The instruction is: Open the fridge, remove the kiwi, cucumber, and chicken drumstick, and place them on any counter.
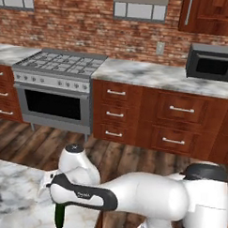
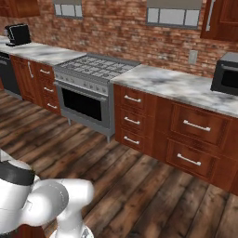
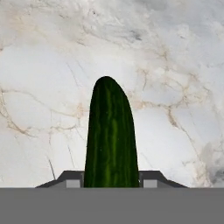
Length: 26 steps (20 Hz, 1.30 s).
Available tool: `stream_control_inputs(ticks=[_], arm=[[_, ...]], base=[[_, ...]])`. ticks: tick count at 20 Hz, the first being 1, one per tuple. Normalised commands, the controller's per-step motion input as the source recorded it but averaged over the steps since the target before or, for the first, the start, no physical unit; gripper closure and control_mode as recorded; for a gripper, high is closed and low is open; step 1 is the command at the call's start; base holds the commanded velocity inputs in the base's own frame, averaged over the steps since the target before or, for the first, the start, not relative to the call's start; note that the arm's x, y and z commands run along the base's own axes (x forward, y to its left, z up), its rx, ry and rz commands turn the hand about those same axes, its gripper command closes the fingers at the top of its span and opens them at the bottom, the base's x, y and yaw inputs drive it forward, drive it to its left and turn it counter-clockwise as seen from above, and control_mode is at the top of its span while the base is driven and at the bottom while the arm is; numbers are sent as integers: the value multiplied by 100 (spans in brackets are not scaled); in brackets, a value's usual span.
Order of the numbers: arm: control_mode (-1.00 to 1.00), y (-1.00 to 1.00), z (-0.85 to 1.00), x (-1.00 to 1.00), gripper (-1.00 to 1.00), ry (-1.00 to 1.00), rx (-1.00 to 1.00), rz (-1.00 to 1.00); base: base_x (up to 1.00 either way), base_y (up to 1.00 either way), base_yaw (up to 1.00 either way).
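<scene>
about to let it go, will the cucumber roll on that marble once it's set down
Probably yes: the cucumber is round-sided and smooth, and the counter looks flat and polished. It looks stiff, hanging straight from the gripper without sagging. Released upright it would likely tip first.

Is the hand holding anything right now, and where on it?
The cucumber, gripped at one end by the hand; the rest points down toward the marble counter.

No legible text anywhere — only a blurred, unreadable mark on the arm [image 1: 84, 195].
</scene>
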Motion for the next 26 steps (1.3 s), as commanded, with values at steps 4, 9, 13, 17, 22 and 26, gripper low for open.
stream_control_inputs(ticks=[4, 9, 13, 17, 22, 26], arm=[[-100, 45, -41, 29, 100, 0, 0, 11], [-100, 42, -27, 9, 100, 1, -1, 2], [-100, 24, -6, 0, -100, 8, -3, 0], [-100, 0, 0, 0, -100, 18, -7, 1], [-100, -16, 2, 0, -100, 16, -10, 6], [-100, -44, 34, 0, -100, 1, -15, 5]], base=[[0, 0, 0], [0, 0, 0], [0, 0, 0], [0, 0, 0], [0, 0, 0], [0, 0, 0]])
